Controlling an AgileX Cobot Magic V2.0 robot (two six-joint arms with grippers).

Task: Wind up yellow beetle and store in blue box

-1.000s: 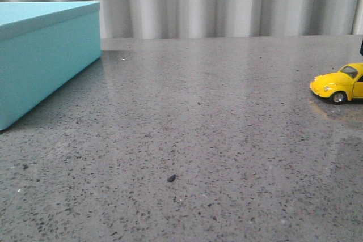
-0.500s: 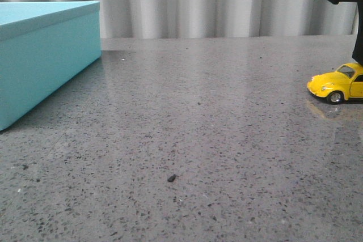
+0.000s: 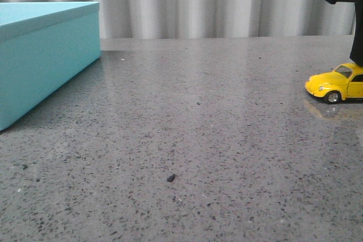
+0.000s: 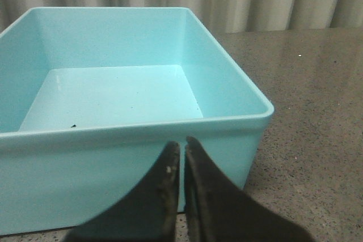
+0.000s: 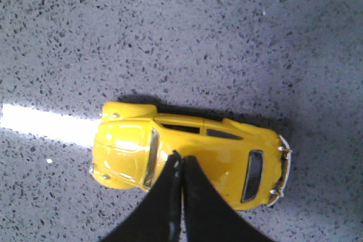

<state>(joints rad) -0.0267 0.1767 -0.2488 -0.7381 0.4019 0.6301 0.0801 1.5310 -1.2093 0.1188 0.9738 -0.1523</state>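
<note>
- Two grippers showing, both with fingers pressed together and grasping nothing.
- Sitting on its wheels near the table's (image 3: 187, 140) right edge: yellow beetle (image 3: 334, 84), nose pointing toward the left edge.
- Hovering directly above the beetle's roof: right gripper (image 5: 182, 165), tips closing the line along the car's long axis, apparently pressing down for a pull-back wind, though contact being unclear.
- Resting at the far left corner, well apart from the car: blue box (image 4: 142, 128), lying open and empty-looking.
- Waiting just beside the box's near wall: left gripper (image 4: 182, 154).
</note>
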